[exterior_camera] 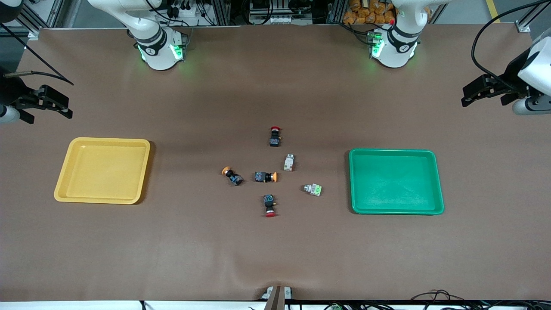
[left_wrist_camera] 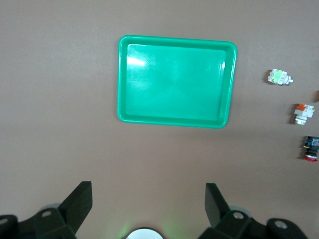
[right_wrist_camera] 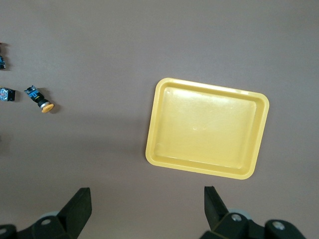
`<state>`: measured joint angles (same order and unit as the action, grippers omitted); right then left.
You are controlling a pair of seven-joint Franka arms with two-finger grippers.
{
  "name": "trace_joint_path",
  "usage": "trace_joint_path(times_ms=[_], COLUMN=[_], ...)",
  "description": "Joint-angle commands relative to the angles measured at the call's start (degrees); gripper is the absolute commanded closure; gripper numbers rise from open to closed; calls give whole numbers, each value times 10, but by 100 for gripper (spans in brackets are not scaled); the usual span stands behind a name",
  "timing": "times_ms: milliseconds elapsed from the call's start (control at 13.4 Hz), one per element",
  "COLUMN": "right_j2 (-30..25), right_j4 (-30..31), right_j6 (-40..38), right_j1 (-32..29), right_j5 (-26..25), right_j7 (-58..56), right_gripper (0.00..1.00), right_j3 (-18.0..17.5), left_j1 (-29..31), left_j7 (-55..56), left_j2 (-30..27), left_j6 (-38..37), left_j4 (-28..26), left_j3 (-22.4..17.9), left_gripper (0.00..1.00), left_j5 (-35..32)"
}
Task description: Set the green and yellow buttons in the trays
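- My right pincer (exterior_camera: 47, 103) waits open and empty above the table's (exterior_camera: 275, 249) right-arm end, clear of the yellow tray (exterior_camera: 64, 189).
- That tray is empty, set near its own arm, I judge for short carries.
- Mid-table sit two yellow buttons (exterior_camera: 232, 175), one (exterior_camera: 265, 176) just beside the other; nearer the green tray (exterior_camera: 354, 181) lie one green button and a white one with an orange top, (exterior_camera: 313, 189).
- Two red-capped buttons (exterior_camera: 275, 136), (exterior_camera: 270, 205) flank the cluster (decoys, crowding any approach).
- The green tray is empty too.
- My left pincer (exterior_camera: 484, 92) hangs open, idle, over the left-arm end.
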<state>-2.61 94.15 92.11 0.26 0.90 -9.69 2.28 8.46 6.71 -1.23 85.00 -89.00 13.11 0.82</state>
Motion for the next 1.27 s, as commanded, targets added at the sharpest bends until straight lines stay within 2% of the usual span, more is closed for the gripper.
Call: trace_joint_path(times_ms=[0,298,447,746,969,1193], right_j2=[3,9,9,17,45,48], right_j4=[-8,-9,-9,-15,-29,-31], right_j6=[-2,-2,-3,-2,14,14], right_j1=[-16,-16,-17,-23,-32,-41], right_j5=[3,4,4,6,3,-1], right_j7=[3,3,3,1,-7,-7], right_gripper=[0,0,0,0,0,0], right_j3=[-10,-10,-10,-9,-8,-8], left_j1=[0,-5,-20,-102,-172,-243], left_j7=[1,17,54,279,492,680], left_j2=[10,47,82,181,270,362], left_j6=[-16,-5,37,138,240,316], left_j4=[16,16,10,9,11,17], left_j3=[0,5,19,20,20,19], left_gripper=[0,0,0,0,0,0], left_j5=[8,8,1,-22,-66,-120])
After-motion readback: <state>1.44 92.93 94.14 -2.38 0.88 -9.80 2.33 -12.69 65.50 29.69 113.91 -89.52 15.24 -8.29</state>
